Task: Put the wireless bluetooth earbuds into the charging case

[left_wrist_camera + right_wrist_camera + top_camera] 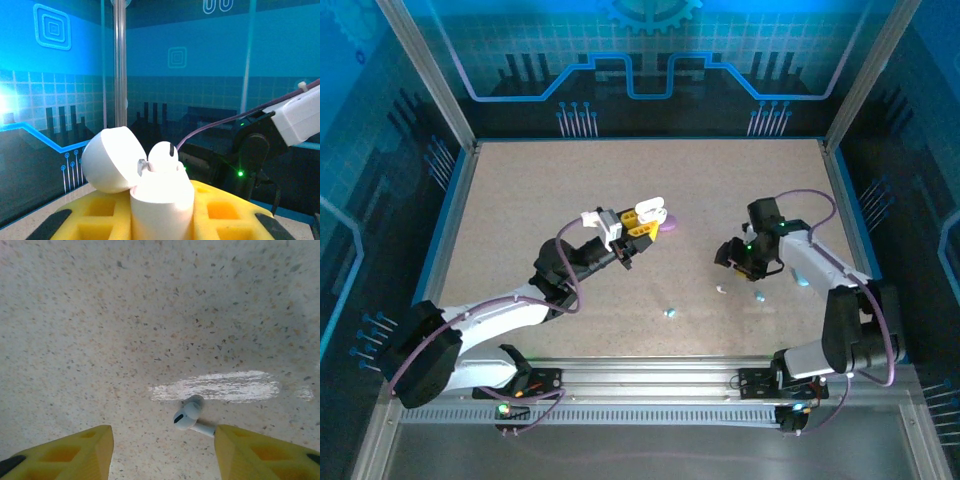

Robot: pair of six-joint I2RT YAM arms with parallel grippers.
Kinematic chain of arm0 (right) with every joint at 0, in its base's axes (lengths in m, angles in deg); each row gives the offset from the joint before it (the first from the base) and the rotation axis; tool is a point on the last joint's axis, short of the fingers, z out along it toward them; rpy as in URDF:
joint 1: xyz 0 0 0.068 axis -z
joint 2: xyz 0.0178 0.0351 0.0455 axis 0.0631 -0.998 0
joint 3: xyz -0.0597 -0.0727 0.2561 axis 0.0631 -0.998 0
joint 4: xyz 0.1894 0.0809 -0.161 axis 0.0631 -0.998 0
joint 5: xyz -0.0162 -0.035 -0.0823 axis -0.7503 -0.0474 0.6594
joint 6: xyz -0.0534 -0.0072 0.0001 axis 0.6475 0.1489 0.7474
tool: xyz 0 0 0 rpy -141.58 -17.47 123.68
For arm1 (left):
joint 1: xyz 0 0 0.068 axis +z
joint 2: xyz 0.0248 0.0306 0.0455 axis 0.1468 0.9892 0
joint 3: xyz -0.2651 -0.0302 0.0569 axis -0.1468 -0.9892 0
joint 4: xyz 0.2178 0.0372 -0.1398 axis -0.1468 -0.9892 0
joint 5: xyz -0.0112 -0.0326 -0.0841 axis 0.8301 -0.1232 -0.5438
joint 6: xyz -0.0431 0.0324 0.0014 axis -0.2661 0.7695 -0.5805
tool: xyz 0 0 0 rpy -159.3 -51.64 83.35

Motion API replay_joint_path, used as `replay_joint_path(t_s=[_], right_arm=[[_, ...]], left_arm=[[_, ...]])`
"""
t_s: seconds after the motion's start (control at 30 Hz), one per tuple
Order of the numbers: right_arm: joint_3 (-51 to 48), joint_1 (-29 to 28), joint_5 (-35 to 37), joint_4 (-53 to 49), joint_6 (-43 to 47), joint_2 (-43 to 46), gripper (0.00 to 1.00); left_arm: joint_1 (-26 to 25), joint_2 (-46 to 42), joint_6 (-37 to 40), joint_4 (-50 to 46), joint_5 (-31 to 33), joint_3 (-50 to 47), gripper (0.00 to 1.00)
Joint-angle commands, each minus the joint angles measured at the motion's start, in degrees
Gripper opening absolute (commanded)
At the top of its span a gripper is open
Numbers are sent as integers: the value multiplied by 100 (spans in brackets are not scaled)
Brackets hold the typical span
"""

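My left gripper [642,222] is shut on a white charging case [162,200], held upright between its yellow fingers [95,212]. The case's lid [107,159] is swung open to the left. One white earbud [164,156] sits in the case, its head sticking out of the top. Another white earbud [187,417] lies on the speckled table between the open yellow fingers of my right gripper [162,440], close to the right finger [260,450]. In the top view this earbud [722,290] lies just below my right gripper [732,262].
A purple rounded thing [669,224] lies just past the left gripper's tip. Two light blue buds [759,296] [670,312] lie on the table, and a light blue piece [803,281] rests by the right arm. A white scuff mark [220,385] is on the table.
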Motion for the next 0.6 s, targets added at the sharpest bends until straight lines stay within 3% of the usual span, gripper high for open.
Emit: replay_joint_path(t_s=[0.0, 0.57], right_arm=[[17, -128, -6, 14, 118, -302, 58], [-27, -431, 239, 220, 195, -943, 60]], left_arm=[[-43, -109, 96, 111, 108, -42, 23], [-42, -126, 84, 72, 119, -33, 23]])
